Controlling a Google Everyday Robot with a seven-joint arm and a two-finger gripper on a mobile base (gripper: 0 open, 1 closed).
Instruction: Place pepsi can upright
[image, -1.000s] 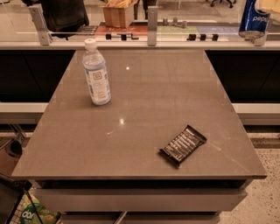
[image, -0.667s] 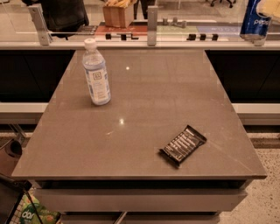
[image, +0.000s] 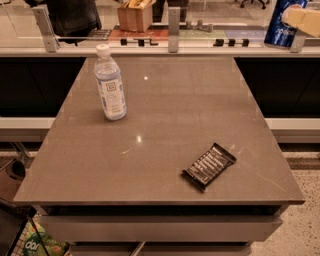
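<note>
The pepsi can (image: 278, 29) is blue with white lettering and is held tilted in the air at the top right corner of the camera view, beyond the table's far right corner. My gripper (image: 296, 18) is there too. One cream-coloured finger (image: 305, 19) lies across the can's upper right side, and the gripper is shut on the can. The can's top and the rest of the gripper are cut off by the frame edge.
On the grey table (image: 170, 125), a clear water bottle (image: 110, 85) with a white cap stands at the far left and a dark snack bar (image: 209, 165) lies at the near right. A glass rail with metal posts (image: 173, 27) runs behind the table.
The pepsi can has shifted slightly left in the view, and more of the cream finger now shows across it. The bottle and the snack bar have not moved.
</note>
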